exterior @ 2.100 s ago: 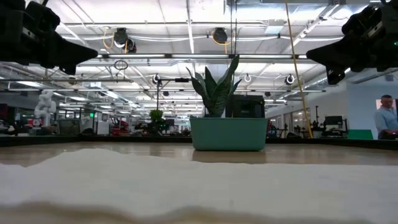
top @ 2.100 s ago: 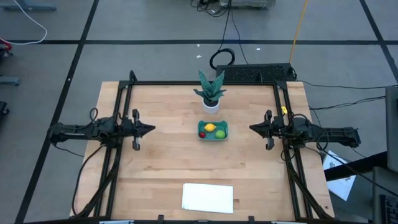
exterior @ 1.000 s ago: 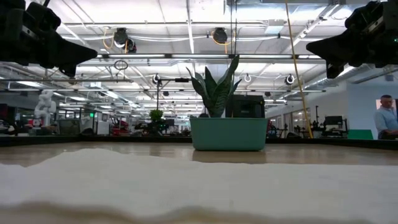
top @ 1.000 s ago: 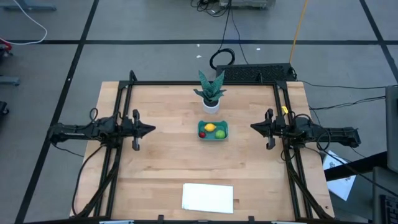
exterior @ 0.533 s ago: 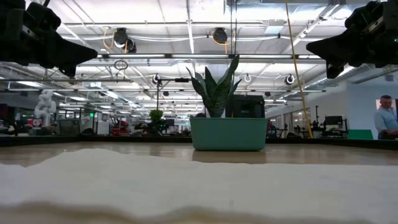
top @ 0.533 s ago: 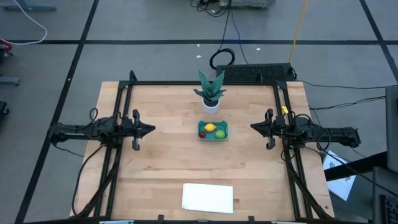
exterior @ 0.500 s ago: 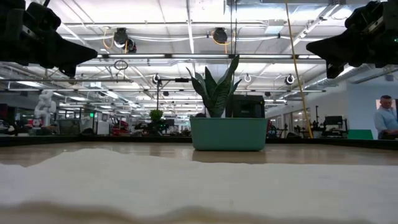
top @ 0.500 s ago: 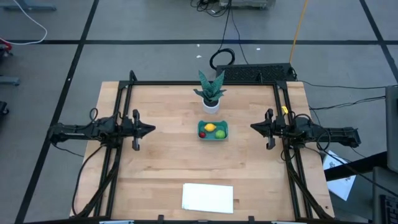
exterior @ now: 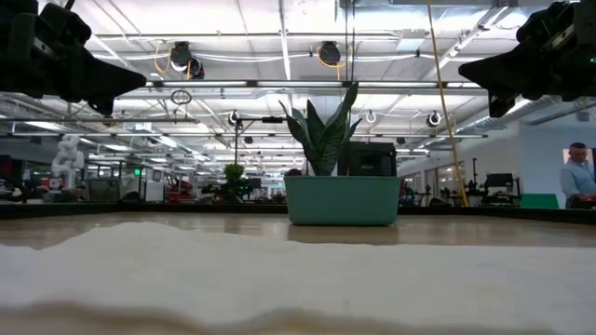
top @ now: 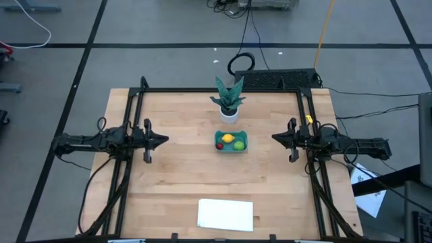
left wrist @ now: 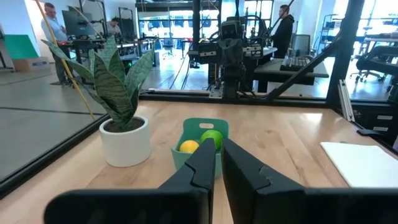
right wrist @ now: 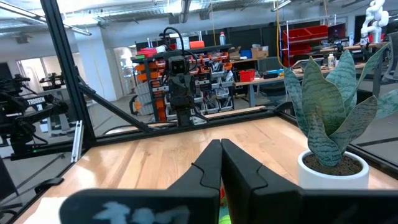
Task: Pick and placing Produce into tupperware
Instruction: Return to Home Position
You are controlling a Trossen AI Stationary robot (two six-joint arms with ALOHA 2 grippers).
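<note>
The teal tupperware (top: 231, 142) sits at the table's middle and holds the yellow lemon (top: 228, 138), the lime-green fruit (top: 239, 144) and the tiny red one (top: 219, 144). In the left wrist view the tupperware (left wrist: 196, 132) shows the lime (left wrist: 211, 137) and lemon (left wrist: 188, 147). In the low view its wall (exterior: 342, 200) hides the fruits. My left gripper (top: 165, 140) hangs shut above the table, left of the tupperware. My right gripper (top: 273, 138) hangs shut to its right. Both point at it from well apart.
A potted plant in a white pot (top: 229, 100) stands just beyond the tupperware toward the far edge. A flat white sheet (top: 225, 214) lies at the near edge. Dark frame rails (top: 135, 121) run along both sides and the far edge. Bare wood lies between each gripper and the tupperware.
</note>
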